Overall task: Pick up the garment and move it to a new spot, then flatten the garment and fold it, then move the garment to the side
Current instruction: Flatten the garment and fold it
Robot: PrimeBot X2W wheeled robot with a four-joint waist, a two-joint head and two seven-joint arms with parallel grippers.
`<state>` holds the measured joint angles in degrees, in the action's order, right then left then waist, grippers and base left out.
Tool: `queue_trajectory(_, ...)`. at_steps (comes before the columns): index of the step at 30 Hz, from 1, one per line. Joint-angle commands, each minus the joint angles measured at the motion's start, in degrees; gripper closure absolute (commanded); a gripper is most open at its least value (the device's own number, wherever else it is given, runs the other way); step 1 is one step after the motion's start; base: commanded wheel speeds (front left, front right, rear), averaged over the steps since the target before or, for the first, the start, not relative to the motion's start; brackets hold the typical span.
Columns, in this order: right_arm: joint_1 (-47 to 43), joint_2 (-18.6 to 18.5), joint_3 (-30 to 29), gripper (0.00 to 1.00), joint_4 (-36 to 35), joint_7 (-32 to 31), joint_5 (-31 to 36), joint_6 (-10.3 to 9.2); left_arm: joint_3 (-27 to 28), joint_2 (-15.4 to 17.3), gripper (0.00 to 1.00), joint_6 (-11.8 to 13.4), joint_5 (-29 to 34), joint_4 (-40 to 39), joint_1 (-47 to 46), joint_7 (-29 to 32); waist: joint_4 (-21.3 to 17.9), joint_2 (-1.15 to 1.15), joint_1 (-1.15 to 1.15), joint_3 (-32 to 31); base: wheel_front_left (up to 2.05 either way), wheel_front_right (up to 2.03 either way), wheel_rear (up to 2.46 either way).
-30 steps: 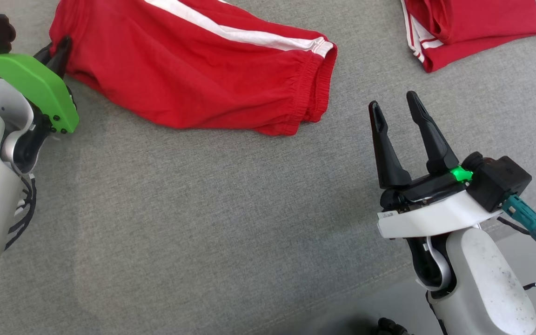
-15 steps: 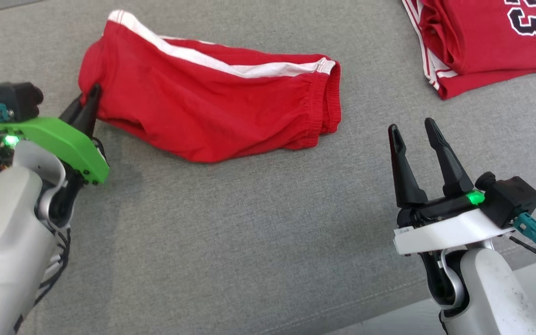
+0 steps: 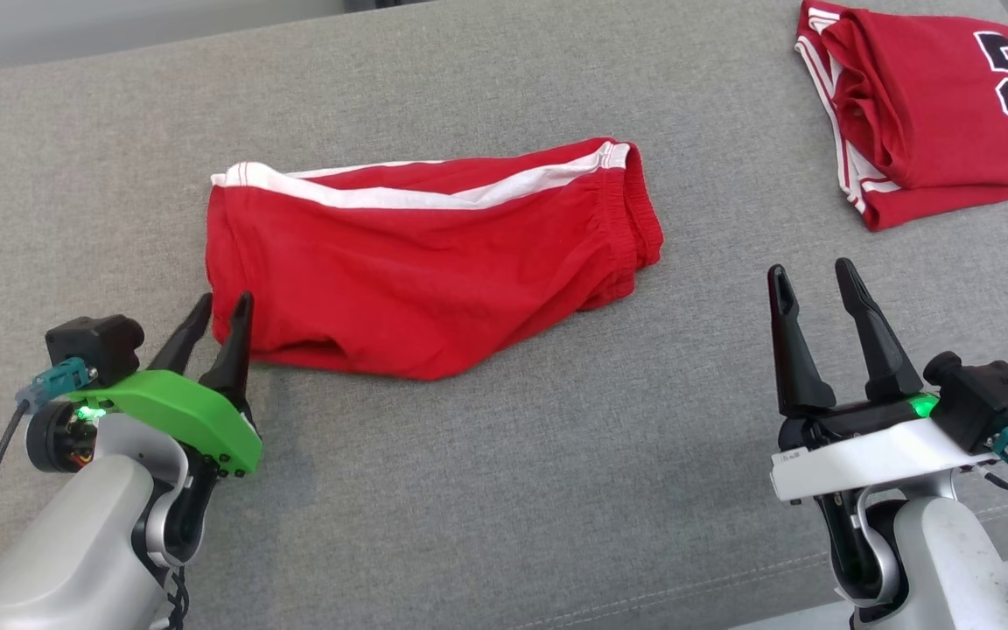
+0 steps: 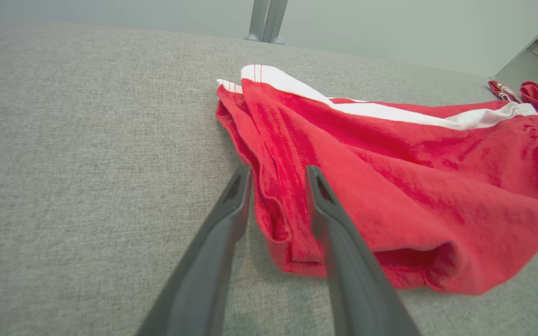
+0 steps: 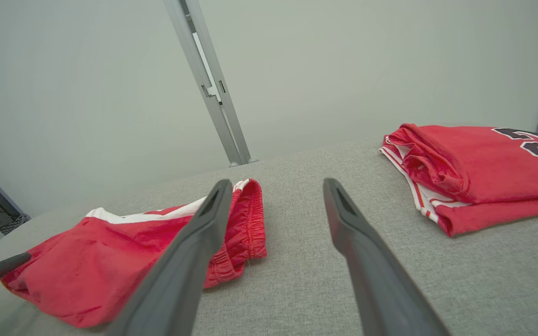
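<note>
Open room: bare grey fabric desk (image 3: 486, 490) on the robot's side of the red white-striped cloth shorts (image 3: 416, 262); folded red jersey (image 3: 933, 131) beyond their right.
Left tool (image 3: 224, 299): released, straddling shorts' left hem.
Right tool (image 3: 809, 267): released, well right of shorts.
</note>
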<state>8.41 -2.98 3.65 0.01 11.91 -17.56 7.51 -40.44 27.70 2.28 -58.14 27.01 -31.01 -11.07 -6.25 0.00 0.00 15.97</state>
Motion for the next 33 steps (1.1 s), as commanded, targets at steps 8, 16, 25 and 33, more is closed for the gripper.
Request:
queue_trajectory(8,-0.9,0.0,-0.8,0.0,0.5,0.3,1.4,-0.07,3.1,-0.3,0.0,3.2,5.1,-1.5,3.1,-3.9,1.8,0.0,0.0,-3.4,0.0,0.0,0.0)
queue_trajectory(16,-2.1,0.0,-1.3,0.0,0.6,-0.1,2.4,-0.07,14.4,-3.3,0.0,4.5,14.3,-8.3,8.4,-4.1,4.5,0.0,0.0,-6.6,0.0,0.0,0.0)
queue_trajectory(25,-4.3,-0.5,-1.8,0.0,0.2,-0.4,3.3,-0.07,26.6,-9.2,0.0,2.6,24.3,-14.6,17.5,-4.1,6.6,0.0,0.0,-10.2,0.0,0.0,0.0)
queue_trajectory(33,-6.6,-1.6,-1.6,0.0,-0.4,-0.4,4.8,-0.07,33.1,-12.4,0.0,0.6,33.3,-19.6,24.9,-4.1,7.0,0.0,0.0,-11.6,0.0,0.0,0.0)
